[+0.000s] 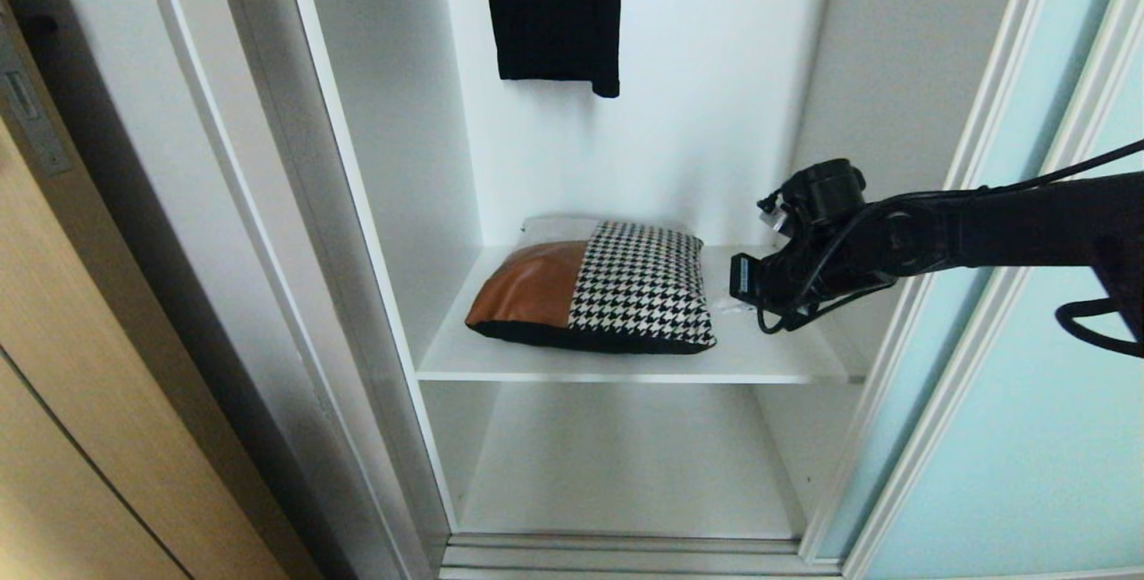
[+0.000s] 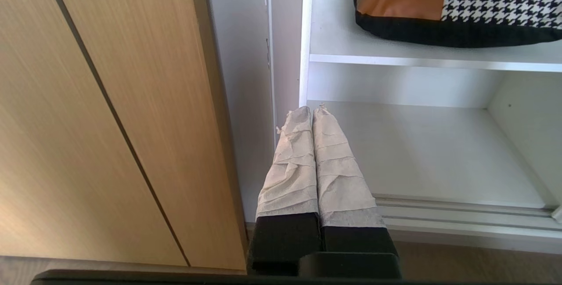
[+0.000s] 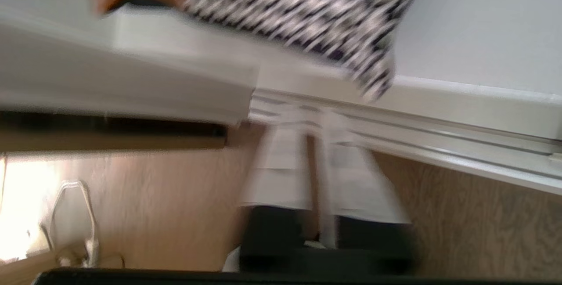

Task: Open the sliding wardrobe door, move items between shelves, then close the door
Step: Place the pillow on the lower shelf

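A: The right gripper [image 1: 744,287] had its jaws parted only a slit, empty, just beside the cushion [image 1: 597,287] on the upper shelf [image 1: 626,364]; the left gripper [image 2: 312,113] was pressed together.

B: Risk: so narrow, they'd shove it. Its long axis ran across the shelf, houndstooth end toward the gripper.

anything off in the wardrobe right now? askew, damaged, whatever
Nothing damaged or spilled. The cushion lies flat on the upper shelf, turned slightly askew to its front edge. A black garment hangs straight above. The lower shelf holds nothing.
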